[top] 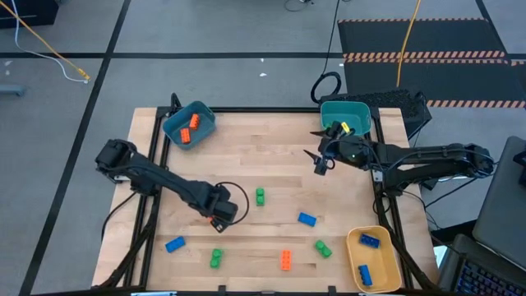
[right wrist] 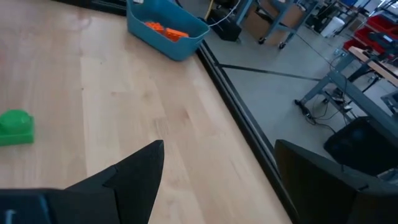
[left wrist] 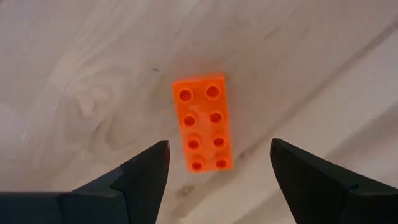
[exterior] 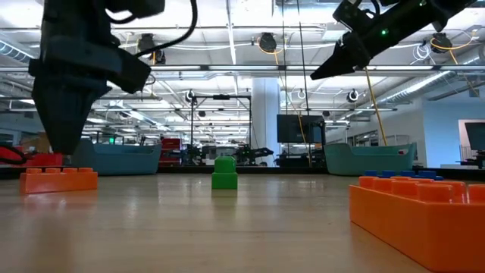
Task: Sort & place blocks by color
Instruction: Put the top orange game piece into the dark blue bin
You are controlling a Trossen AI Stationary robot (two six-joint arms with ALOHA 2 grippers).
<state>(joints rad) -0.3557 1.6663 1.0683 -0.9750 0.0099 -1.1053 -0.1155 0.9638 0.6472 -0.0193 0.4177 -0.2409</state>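
Observation:
An orange eight-stud block (left wrist: 204,123) lies flat on the wood, also in the low view (exterior: 58,180). My left gripper (left wrist: 217,163) (top: 222,215) hovers open just above it, one finger to each side, touching nothing. My right gripper (top: 322,162) (right wrist: 217,165) is open and empty, raised over the far right part of the table. Loose blocks lie flat on the table: green (top: 260,196), blue (top: 306,219), blue (top: 174,244), green (top: 216,258), orange (top: 286,260), green (top: 323,248).
A teal bin (top: 189,125) at the far left holds orange blocks. Another teal bin (top: 345,115) stands at the far right, just behind my right gripper. A yellow bin (top: 374,259) at the near right corner holds blue blocks. Bare wood shows in the table's middle.

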